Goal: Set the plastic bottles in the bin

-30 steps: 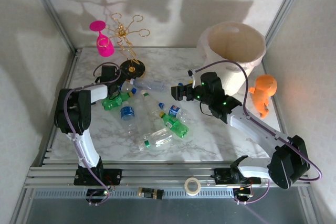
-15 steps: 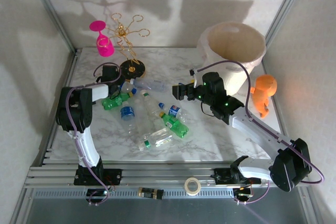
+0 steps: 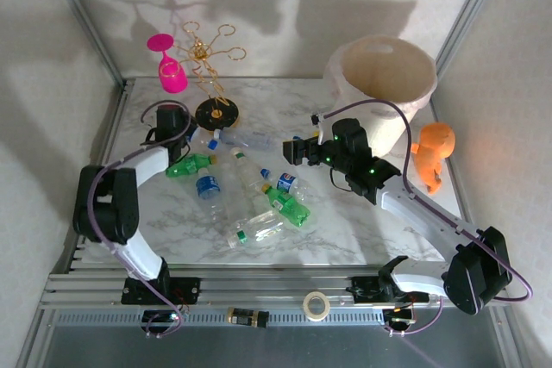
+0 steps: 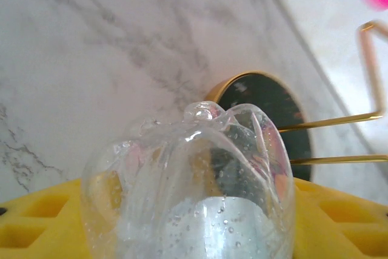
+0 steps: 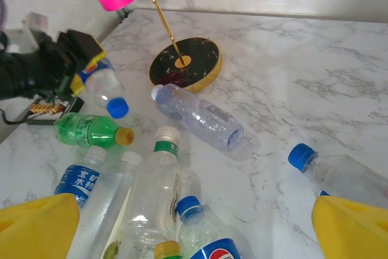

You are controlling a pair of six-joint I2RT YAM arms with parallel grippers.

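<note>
We are early: the left gripper (image 3: 188, 133) is clamped on a clear blue-capped bottle (image 5: 103, 86), the right gripper (image 3: 291, 151) hangs wide open, the other bottles (image 3: 250, 187) lie on the table (image 3: 345, 221), and we see none in the bin (image 3: 384, 75).

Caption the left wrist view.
Left gripper clasping a clear plastic bottle, black gold-rimmed stand base behind.

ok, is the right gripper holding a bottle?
No, the right gripper has its yellow fingers wide apart, gripping nothing, and the bottles lie loose on the table below.
</note>
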